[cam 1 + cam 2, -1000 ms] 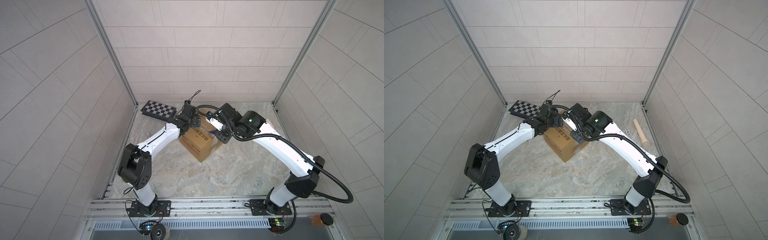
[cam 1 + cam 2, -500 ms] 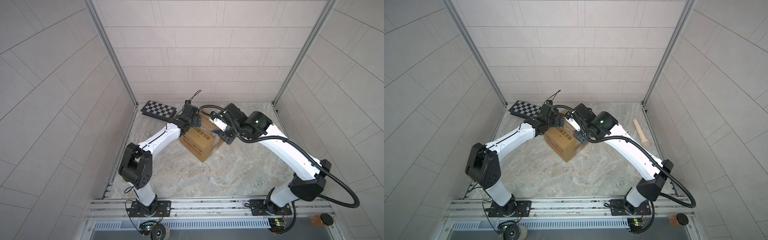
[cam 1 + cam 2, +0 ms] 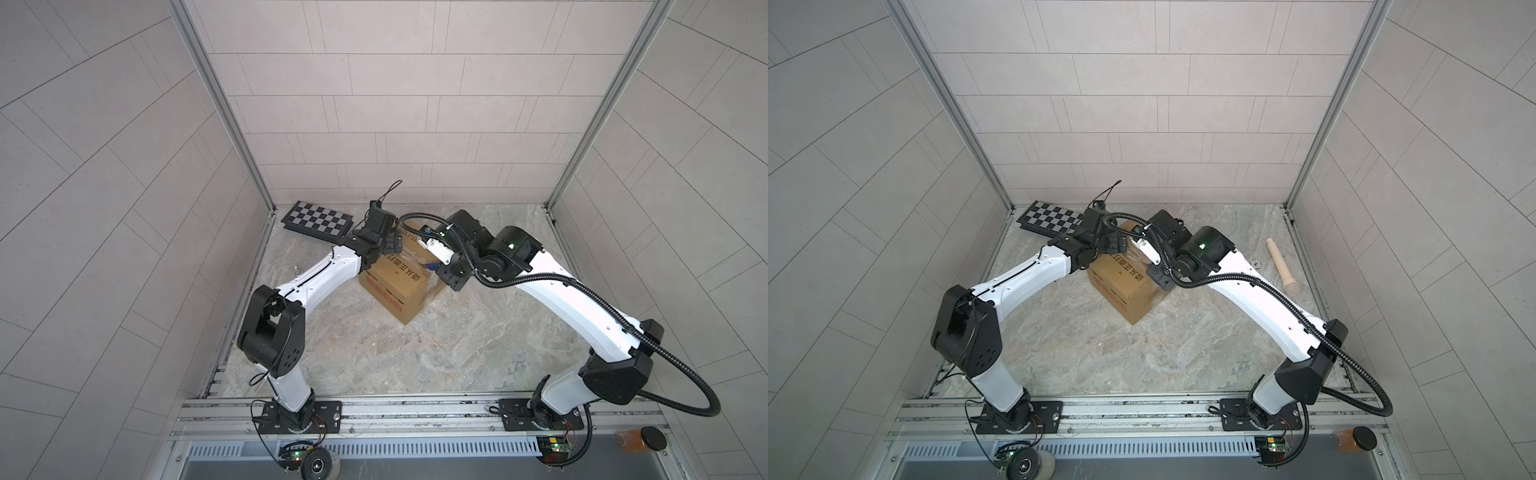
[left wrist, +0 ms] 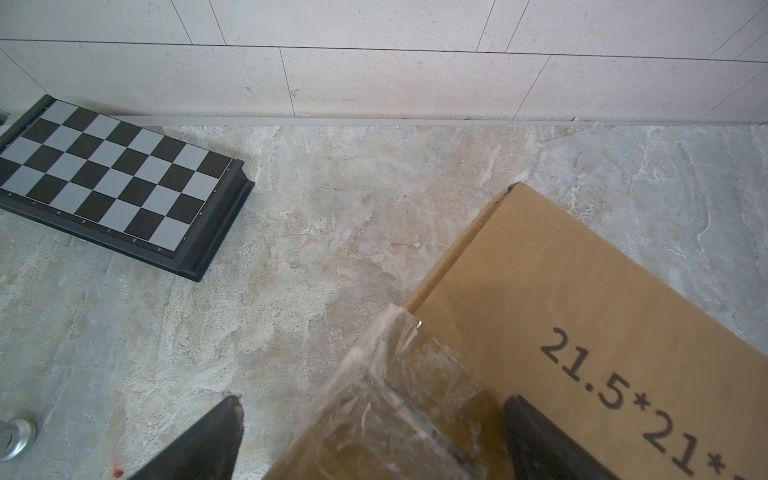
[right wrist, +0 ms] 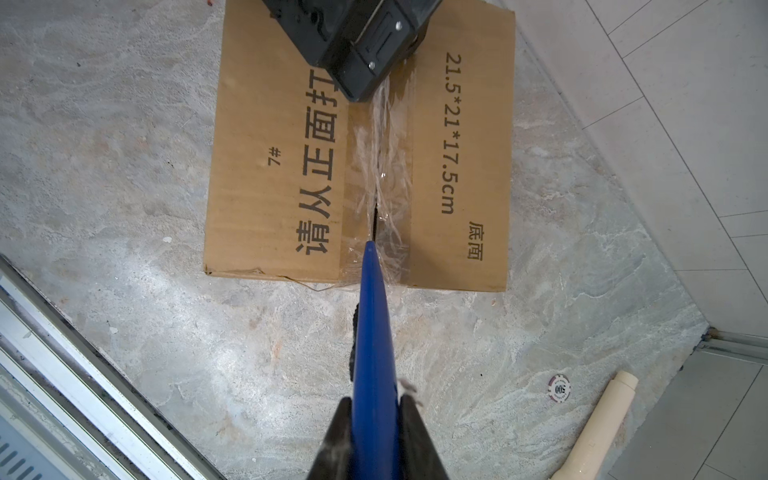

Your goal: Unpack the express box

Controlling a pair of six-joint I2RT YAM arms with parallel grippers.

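- The express box (image 3: 395,286) sits on the marbled stone floor (image 3: 415,353) towards the back wall, between the two robot arms, its top flaps closed and turned cornerwise to the camera in both top views.
- The right gripper (image 5: 376,403) is clamped tight on a blue blade-like tool (image 5: 372,324), whose tip rests on the centre seam close to the near edge of the box top.
- Clear tape (image 5: 384,166) runs wrinkled along that seam; a short dark gap shows in it just beyond the tool's tip.
- The left gripper (image 4: 372,405) is spread wide at the far end of the same seam, one finger (image 4: 216,440) over bare floor beside the box and the other over the cardboard by the printed figures. Whether it presses on the box cannot be told.
- A black-and-white chequered board (image 3: 318,217) lies flat near the back wall, left of the box and apart from it.
- A cream-coloured rod (image 3: 1282,268) lies on the floor well to the right of the box, with a poker chip (image 5: 559,388) just beside it.
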